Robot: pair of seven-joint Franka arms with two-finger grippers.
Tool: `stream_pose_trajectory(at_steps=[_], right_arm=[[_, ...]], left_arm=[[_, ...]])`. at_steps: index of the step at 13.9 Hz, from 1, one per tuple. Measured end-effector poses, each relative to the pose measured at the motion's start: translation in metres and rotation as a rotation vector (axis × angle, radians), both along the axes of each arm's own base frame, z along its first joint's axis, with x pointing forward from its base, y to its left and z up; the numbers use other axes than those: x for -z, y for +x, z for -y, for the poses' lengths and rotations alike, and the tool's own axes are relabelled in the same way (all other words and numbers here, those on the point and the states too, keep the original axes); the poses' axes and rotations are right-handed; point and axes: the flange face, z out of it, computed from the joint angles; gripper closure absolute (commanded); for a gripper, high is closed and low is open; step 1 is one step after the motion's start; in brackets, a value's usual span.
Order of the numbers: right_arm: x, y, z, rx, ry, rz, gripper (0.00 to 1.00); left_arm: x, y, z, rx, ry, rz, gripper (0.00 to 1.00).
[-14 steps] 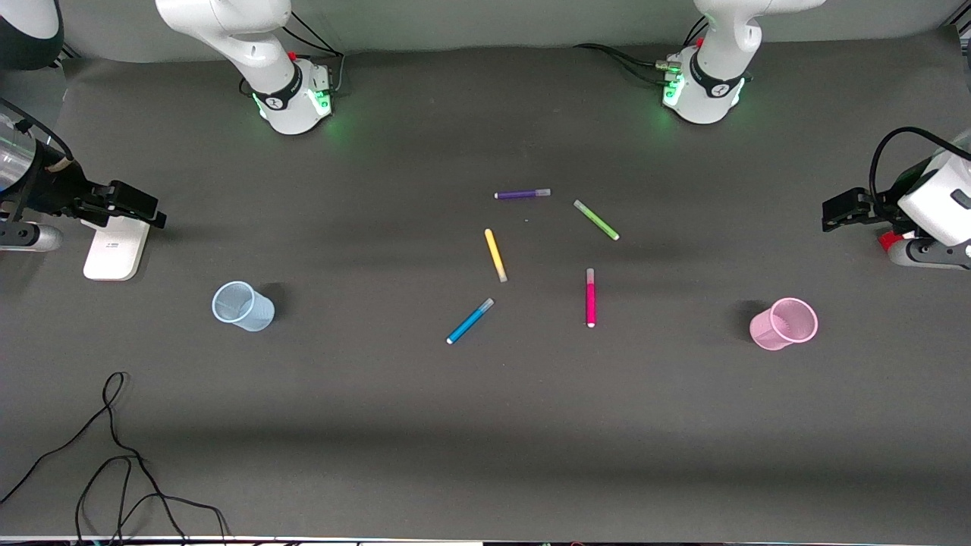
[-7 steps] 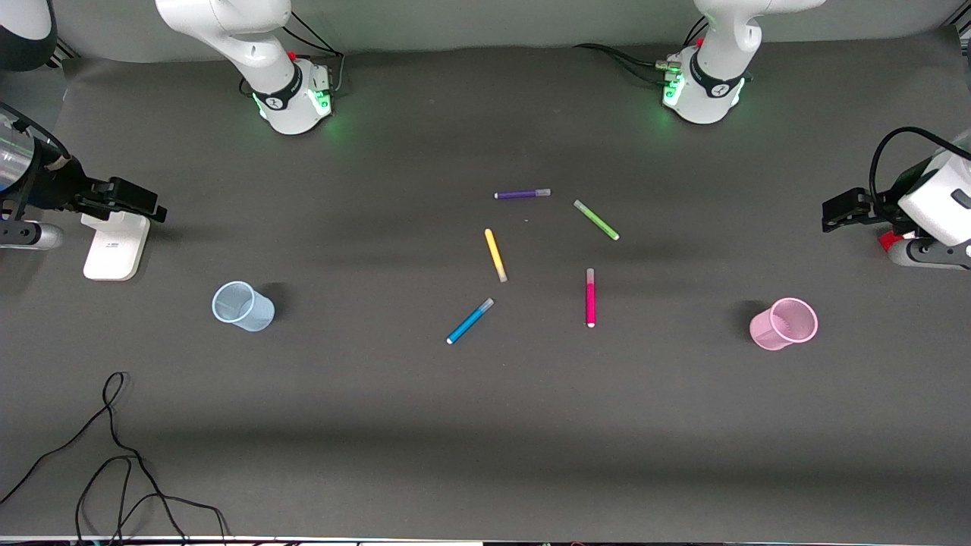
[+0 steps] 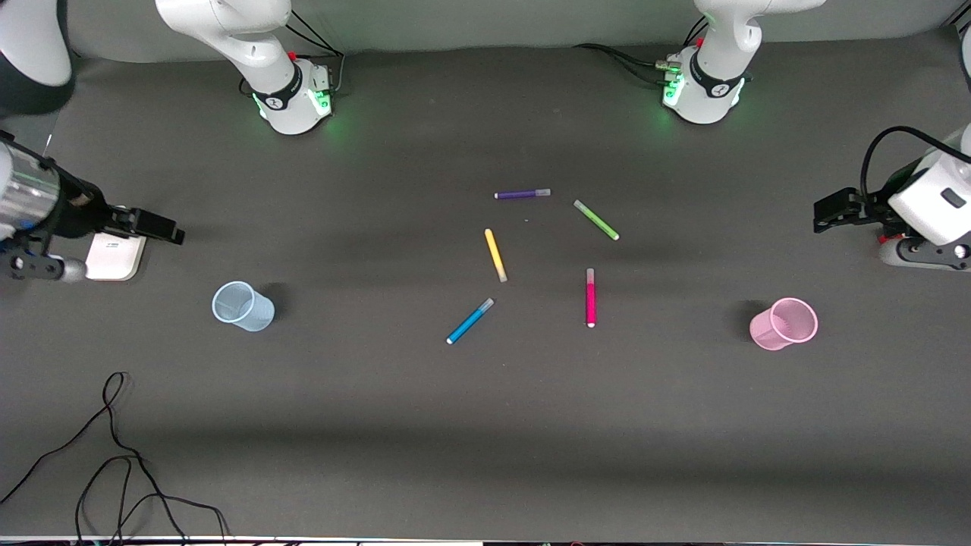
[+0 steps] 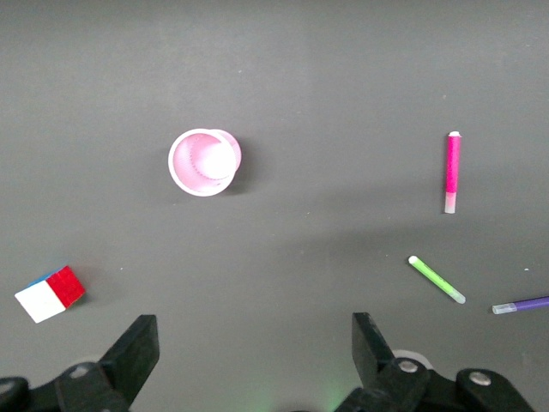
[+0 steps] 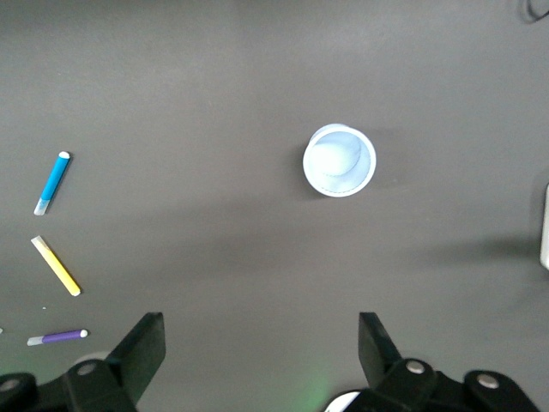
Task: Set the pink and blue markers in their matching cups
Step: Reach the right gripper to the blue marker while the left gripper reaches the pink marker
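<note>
Both of our grippers have shifted over the last second while nothing on the table has stirred: our right gripper point(image 3: 163, 227) has slid in from its end of the table toward the middle and now hangs over the white block point(image 3: 114, 258), and our left gripper point(image 3: 831, 208) has edged a little inward at its own end. Each has its fingers spread wide with nothing between them, as both wrist views show. The blue marker point(image 3: 470, 321) lies flat near the table's middle, its long axis slanted, white tip toward the front camera and pale cap pointing up toward the yellow marker point(image 3: 495, 255). The pink marker point(image 3: 590, 297) lies beside it toward the left arm's end, its long axis running straight toward the front camera, tip nearest. The pale blue cup point(image 3: 243, 305) stands upright toward the right arm's end and the pink cup point(image 3: 784, 324) upright toward the left arm's end — each well apart from its marker. What the coming reach turns on, we judge, is side: the blue marker and its cup lie nearer our right gripper, the pink pair nearer our left — so each arm should take its own colour, fingers turned across the pen's axis. Purple point(image 3: 522, 194) and green point(image 3: 596, 220) markers lie farther from the camera, and both stay out of it.
</note>
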Motion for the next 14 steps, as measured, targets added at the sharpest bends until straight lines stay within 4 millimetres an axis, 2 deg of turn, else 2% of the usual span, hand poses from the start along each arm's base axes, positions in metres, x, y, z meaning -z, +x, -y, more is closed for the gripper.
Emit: stream_pose_trajectory(at_steps=[4, 8, 10, 12, 14], right_arm=[[0.036, 0.015, -0.067, 0.106, -0.049, -0.071, 0.00], [0.079, 0.028, -0.140, 0.193, -0.104, -0.106, 0.00], [0.104, 0.033, -0.157, 0.193, -0.122, -0.135, 0.00], [0.123, 0.036, -0.161, 0.189, -0.133, -0.161, 0.00], [0.136, 0.039, -0.160, 0.191, -0.140, -0.177, 0.00]], left_arm=[[0.000, -0.006, 0.053, 0.090, -0.030, -0.004, 0.01], [0.010, -0.016, 0.123, 0.198, -0.053, 0.007, 0.01], [0.023, -0.022, 0.162, 0.212, -0.059, 0.018, 0.01], [0.041, -0.027, 0.201, 0.204, -0.061, 0.021, 0.01], [0.062, -0.028, 0.226, 0.203, -0.064, 0.020, 0.01]])
